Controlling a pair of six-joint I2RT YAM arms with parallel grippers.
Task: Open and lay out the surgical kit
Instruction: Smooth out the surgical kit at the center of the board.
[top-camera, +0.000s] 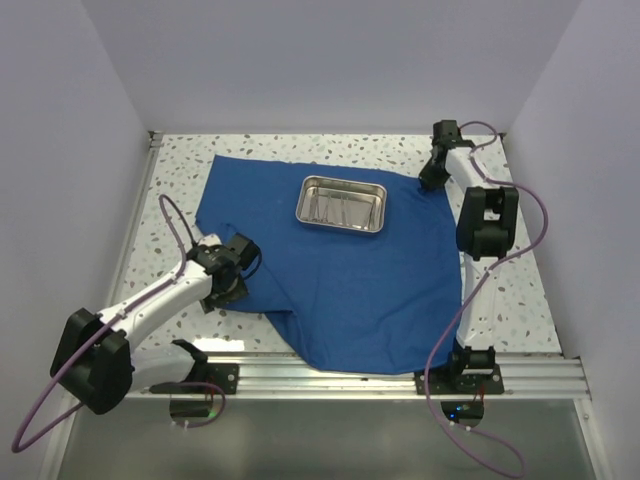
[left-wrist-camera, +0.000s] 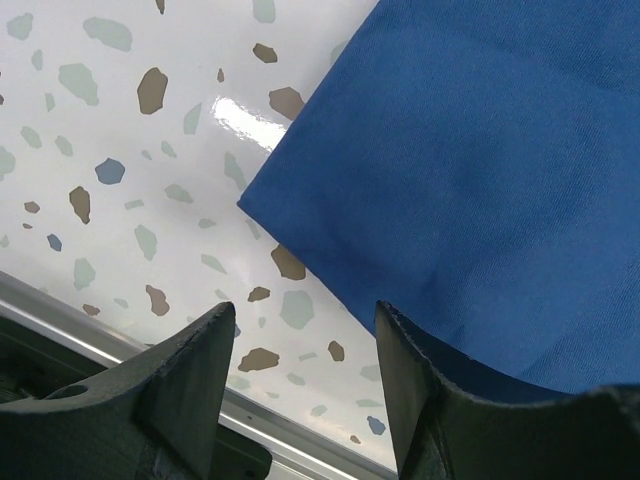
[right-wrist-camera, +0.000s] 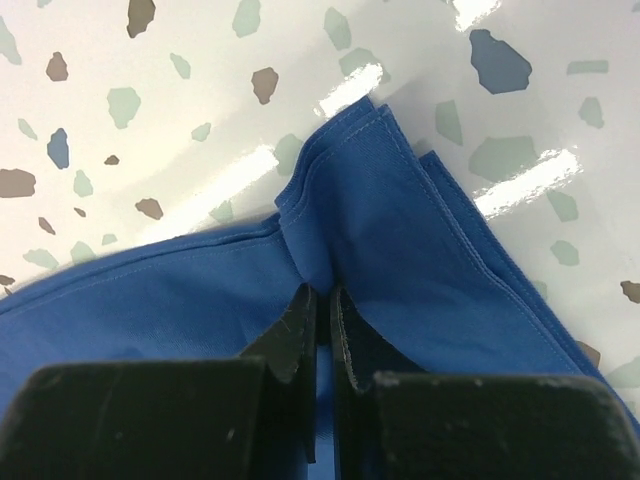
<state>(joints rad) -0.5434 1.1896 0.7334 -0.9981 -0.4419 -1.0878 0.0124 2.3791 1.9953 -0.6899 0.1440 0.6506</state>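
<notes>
The royal-blue cloth wrap (top-camera: 340, 270) lies spread over the middle of the table. A shiny steel tray (top-camera: 342, 203) sits on it toward the back, with thin steel instruments inside. At the cloth's far right corner my right gripper (top-camera: 432, 178) is shut on a pinched fold of the blue cloth (right-wrist-camera: 350, 230). The cloth bunches up just ahead of the closed fingertips (right-wrist-camera: 322, 300). My left gripper (left-wrist-camera: 305, 325) stands open over bare table at the cloth's left edge (left-wrist-camera: 300, 215), holding nothing; its right finger (left-wrist-camera: 410, 380) reaches the cloth's edge.
The terrazzo tabletop (top-camera: 170, 190) shows around the cloth. A metal rail (top-camera: 400, 375) runs along the near edge, and the cloth's front corner drapes onto it. White walls close in the left, right and back sides.
</notes>
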